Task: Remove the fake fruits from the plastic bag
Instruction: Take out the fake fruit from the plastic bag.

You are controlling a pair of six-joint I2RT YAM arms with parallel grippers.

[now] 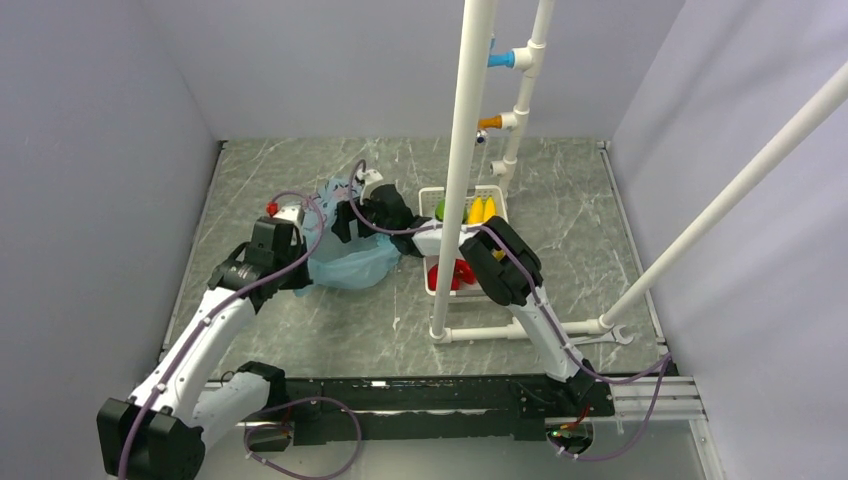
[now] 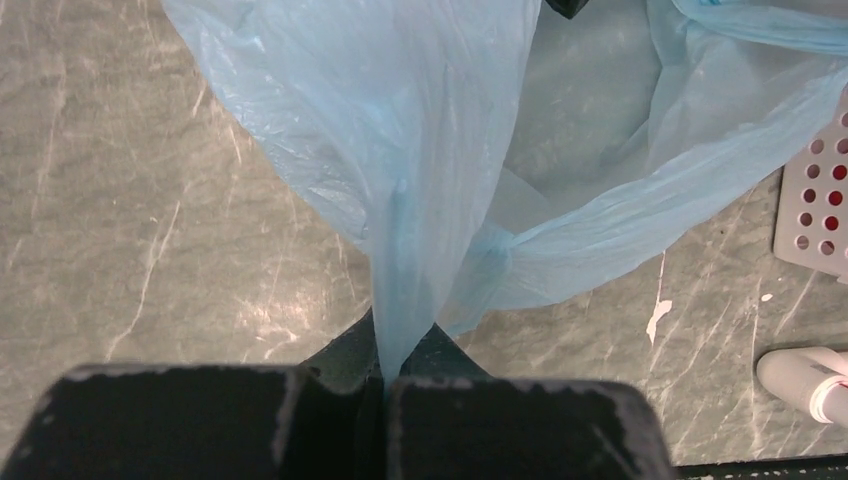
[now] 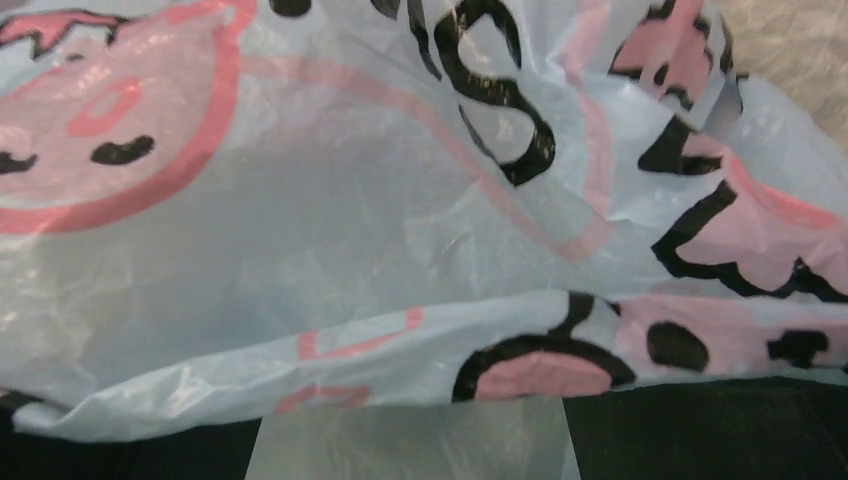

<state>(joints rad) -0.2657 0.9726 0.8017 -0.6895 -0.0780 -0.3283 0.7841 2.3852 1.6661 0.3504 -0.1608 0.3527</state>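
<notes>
The light-blue plastic bag [image 1: 350, 258] lies on the table left of centre. It is pulled taut in the left wrist view [image 2: 400, 150], and there its mouth shows the bag's own pale-blue film inside. My left gripper [image 2: 383, 375] is shut on a twisted strip of the bag; it sits at the bag's left edge [image 1: 298, 222]. My right gripper [image 1: 343, 222] is at the bag's mouth. In the right wrist view the printed bag [image 3: 400, 200] fills the frame and drapes over its wide-apart fingers [image 3: 700, 435]. Yellow bananas [image 1: 482, 210], a green piece [image 1: 440, 210] and red pieces [image 1: 452, 272] lie in the basket.
The white slotted basket [image 1: 497, 192] stands right of the bag, and its corner shows in the left wrist view [image 2: 815, 200]. A white pipe frame [image 1: 462, 150] rises just in front of the basket, with a foot bar [image 1: 500, 330] on the table. Grey walls enclose the table.
</notes>
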